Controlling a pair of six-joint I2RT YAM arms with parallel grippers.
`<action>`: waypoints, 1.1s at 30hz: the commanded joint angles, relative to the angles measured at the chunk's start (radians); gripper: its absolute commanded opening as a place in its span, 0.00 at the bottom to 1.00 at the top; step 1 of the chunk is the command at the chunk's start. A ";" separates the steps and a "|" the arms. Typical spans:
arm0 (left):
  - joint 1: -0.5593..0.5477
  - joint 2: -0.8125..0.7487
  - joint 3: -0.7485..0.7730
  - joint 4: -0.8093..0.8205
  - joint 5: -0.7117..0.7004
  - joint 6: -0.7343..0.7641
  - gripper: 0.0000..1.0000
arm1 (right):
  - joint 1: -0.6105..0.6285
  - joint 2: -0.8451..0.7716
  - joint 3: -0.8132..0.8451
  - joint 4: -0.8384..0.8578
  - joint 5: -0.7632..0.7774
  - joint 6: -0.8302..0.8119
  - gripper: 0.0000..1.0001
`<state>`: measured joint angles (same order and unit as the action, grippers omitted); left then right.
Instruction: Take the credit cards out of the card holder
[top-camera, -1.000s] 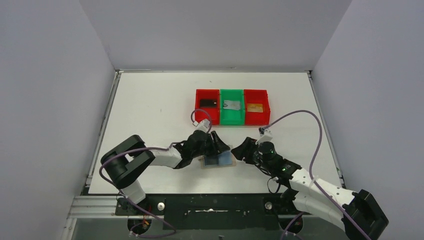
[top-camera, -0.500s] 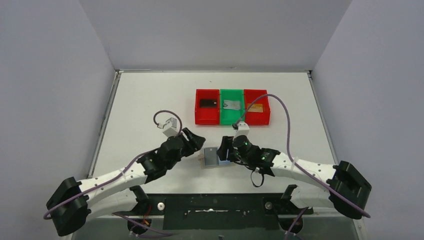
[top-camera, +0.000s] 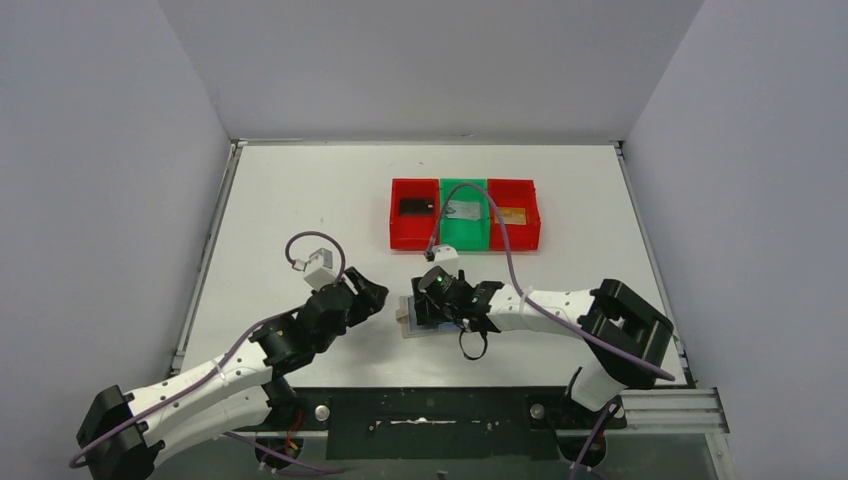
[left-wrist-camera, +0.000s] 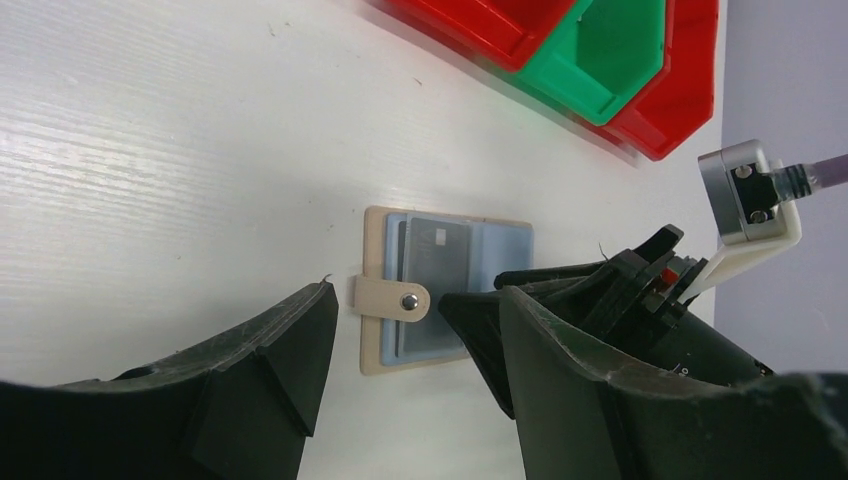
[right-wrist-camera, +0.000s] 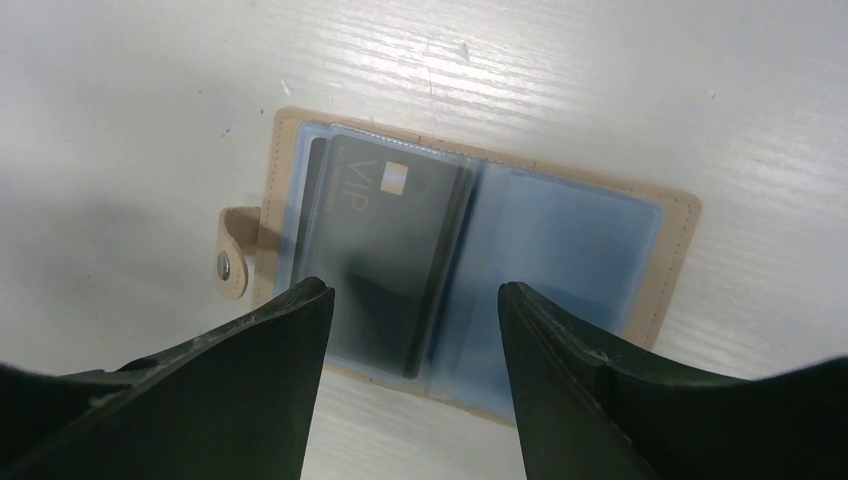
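- While the right hand (right-wrist-camera: 415, 295) hangs wide open and empty just above the card holder (right-wrist-camera: 590, 250), it straddles a dark card (right-wrist-camera: 385, 240) tucked inside
- The holder lies spread on the surface (right-wrist-camera: 120, 90), unheld, so a pinch could drag it along
- The left hand (top-camera: 370, 297), open and empty, stands aside

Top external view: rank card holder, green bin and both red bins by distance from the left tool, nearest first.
1. Card holder, just right of the left tool.
2. Left red bin, beyond it.
3. Green bin, middle.
4. Right red bin, far right.
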<state>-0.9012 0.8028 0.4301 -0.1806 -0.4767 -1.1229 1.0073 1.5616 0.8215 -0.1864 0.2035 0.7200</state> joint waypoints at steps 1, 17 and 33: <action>0.008 -0.017 -0.001 -0.007 -0.017 -0.010 0.60 | 0.011 0.034 0.069 -0.008 0.043 -0.017 0.63; 0.017 -0.018 -0.017 0.007 0.001 -0.014 0.61 | 0.040 0.135 0.123 -0.065 0.090 -0.005 0.70; 0.017 0.000 -0.013 0.021 0.034 -0.011 0.61 | 0.050 0.187 0.109 -0.086 0.128 0.031 0.46</action>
<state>-0.8883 0.8005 0.4084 -0.1986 -0.4553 -1.1389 1.0554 1.7302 0.9649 -0.2474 0.3038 0.7368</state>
